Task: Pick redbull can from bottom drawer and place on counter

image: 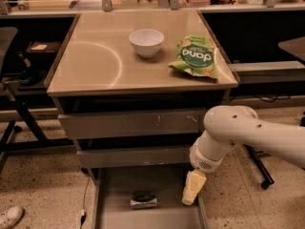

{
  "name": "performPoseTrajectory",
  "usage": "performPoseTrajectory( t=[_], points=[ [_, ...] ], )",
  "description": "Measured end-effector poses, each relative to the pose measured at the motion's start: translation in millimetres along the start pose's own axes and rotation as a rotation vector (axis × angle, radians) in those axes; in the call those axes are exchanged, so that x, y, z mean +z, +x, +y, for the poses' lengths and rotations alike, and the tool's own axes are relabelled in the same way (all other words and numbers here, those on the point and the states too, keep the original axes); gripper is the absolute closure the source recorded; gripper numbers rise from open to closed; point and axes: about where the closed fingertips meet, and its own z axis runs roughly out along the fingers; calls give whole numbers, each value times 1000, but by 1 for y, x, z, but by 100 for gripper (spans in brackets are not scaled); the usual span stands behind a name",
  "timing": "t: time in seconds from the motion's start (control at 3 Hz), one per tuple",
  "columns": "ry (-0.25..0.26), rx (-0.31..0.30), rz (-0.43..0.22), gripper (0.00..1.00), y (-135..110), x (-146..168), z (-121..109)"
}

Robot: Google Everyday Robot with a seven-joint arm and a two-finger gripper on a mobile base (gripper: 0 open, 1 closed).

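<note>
The redbull can point(144, 201) is probably light, stiff but dentable, and smooth enough to roll or slip, so a hold across the middle of its round body looks safest. It is slim and silvery with dark markings. It lies on its side on the grey floor of the pulled-out bottom drawer point(114, 185). The gripper point(189, 198) hangs just to its right, apart from it and carrying nothing; how wide it stands I cannot tell. Above, the counter point(90, 61) holds a white bowl point(146, 42) and a green snack bag point(194, 57).
</note>
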Motion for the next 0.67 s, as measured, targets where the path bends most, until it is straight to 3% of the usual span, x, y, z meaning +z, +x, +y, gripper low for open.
performPoseTrajectory(
  t=[0.33,0.67],
  points=[
    [9,-55,-39,0,-11,39,-13],
    [-36,-117,-90,0,-26,101,-32]
  ],
)
